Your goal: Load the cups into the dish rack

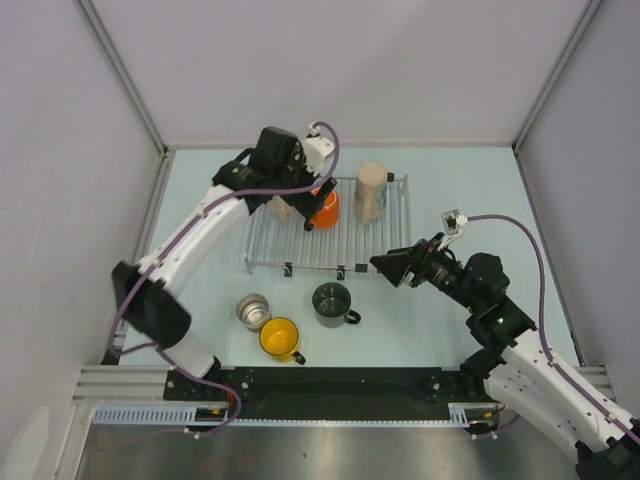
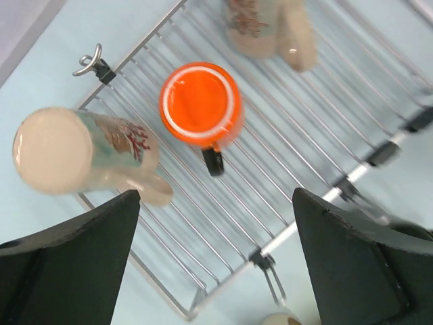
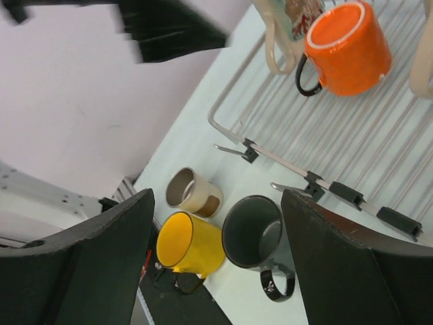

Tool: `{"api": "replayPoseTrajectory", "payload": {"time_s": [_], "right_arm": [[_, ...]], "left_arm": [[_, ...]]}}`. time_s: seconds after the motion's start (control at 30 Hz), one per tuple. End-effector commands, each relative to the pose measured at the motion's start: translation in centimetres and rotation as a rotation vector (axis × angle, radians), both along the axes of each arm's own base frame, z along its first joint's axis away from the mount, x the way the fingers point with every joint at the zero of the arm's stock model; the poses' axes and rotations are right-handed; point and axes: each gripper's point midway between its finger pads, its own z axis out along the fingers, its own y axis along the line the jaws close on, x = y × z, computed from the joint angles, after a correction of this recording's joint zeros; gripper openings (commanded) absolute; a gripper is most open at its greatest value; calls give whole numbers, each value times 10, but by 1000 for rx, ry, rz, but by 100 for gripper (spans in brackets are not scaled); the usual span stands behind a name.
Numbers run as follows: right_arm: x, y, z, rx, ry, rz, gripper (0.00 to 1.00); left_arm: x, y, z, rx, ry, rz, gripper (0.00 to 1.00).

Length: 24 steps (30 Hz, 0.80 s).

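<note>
Upturned orange mug (image 2: 201, 103) on rack (image 2: 284, 135), below wide-spread left claw (image 2: 215, 195), right claw (image 3: 216, 195) wide

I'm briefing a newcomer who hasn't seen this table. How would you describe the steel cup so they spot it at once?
Find the wire dish rack. On the table in front of its near edge stand three cups; the steel cup is leftmost, next to the yellow cup. It alone is shiny metal, and the smallest.
</note>
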Motion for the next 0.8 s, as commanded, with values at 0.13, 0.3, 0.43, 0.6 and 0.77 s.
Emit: {"api": "replayPoseTrajectory", "payload": {"time_s": [0.13,0.3,0.43,0.6,0.77], "right_arm": [[-25,69,-41,-367,23,199,79],[-39,106,-76,-567,39,245,76],[-47,122,-85,-619,42,267,70],[-51,132,-101,-687,71,288,68],[-47,146,-114,-746,99,311,67]], "left_arm": [[-118,45,22,-101,-113,-182,100],[-148,70,19,-103,-175,-164,100],[-153,84,15,-94,-205,-120,98],[-161,84,4,-120,-189,-114,95],[-162,87,3,-138,-212,-90,96]]}}
